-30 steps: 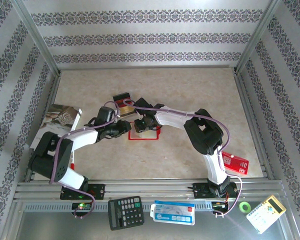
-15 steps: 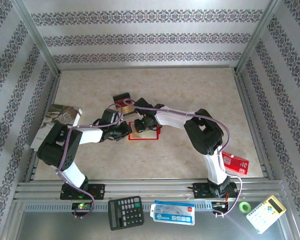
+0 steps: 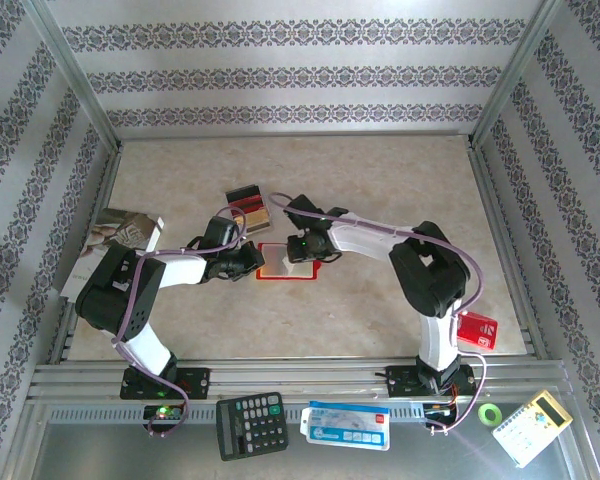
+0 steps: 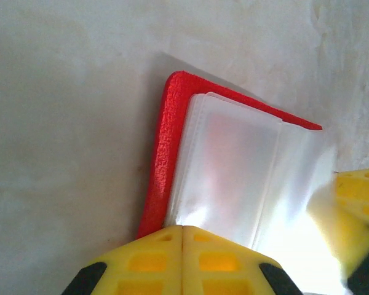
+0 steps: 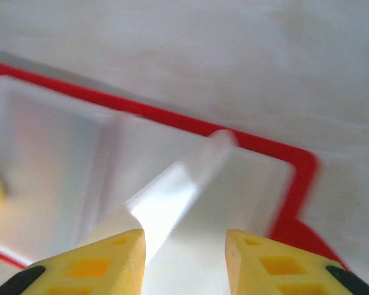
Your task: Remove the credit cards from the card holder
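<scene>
Card holder unfolded mid tabletop, long axis left-right. Left tool fingers pressed together at its left edge. Right tool spread over pockets, pale leaf rising between fingers; the nearer arm. Credit cards stacked just beyond holder.

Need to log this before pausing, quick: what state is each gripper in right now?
Left gripper: closed, tips at the edge of the card holder.
Right gripper: open, over the card holder, holding nothing.

Credit cards behind card holder
</scene>
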Action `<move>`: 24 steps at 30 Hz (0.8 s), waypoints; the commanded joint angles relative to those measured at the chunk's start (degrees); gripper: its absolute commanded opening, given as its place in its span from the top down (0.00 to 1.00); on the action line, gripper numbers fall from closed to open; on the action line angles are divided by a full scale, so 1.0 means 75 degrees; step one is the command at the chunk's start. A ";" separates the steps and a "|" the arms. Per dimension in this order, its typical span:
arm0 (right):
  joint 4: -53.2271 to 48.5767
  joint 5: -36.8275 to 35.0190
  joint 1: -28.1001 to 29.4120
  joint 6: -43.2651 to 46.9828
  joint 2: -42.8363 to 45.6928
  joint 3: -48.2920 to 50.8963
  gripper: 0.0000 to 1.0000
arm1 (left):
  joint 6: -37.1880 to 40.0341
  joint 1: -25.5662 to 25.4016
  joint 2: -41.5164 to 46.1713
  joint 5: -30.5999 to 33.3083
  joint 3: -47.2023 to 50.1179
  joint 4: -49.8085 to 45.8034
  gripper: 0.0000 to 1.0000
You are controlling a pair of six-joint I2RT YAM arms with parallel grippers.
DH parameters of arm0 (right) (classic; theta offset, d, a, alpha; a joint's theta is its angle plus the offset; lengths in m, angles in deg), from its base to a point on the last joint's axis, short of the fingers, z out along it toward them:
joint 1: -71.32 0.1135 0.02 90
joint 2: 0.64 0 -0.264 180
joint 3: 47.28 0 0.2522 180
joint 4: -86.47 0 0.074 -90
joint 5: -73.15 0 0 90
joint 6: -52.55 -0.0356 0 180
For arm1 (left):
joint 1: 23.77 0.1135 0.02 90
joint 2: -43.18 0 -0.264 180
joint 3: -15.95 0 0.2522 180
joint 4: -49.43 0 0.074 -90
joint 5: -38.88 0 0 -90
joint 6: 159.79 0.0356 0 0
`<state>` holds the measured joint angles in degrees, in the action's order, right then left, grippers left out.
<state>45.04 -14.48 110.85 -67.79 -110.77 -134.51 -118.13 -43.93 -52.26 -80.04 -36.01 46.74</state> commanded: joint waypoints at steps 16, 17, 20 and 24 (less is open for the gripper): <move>0.1567 -0.0224 -0.0770 -0.0881 0.2600 0.1773 0.49 | 0.0818 -0.1035 -0.0052 0.0384 -0.1520 -0.1290 0.78; 0.1605 -0.0209 -0.0770 -0.0896 0.2642 0.1812 0.49 | 0.0796 -0.1123 -0.0189 0.0326 -0.1598 -0.1195 0.78; 0.1636 -0.0176 -0.0782 -0.0951 0.2671 0.1903 0.48 | 0.0723 -0.1321 -0.0624 0.0188 -0.1819 -0.1079 0.78; 0.1726 -0.0085 -0.0783 -0.1019 0.2645 0.1992 0.48 | 0.0726 -0.1414 -0.0835 0.0236 -0.2022 -0.1060 0.78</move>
<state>56.63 -15.05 105.19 -74.22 -92.13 -120.37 -113.47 -53.81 -57.90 -78.12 -50.00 39.05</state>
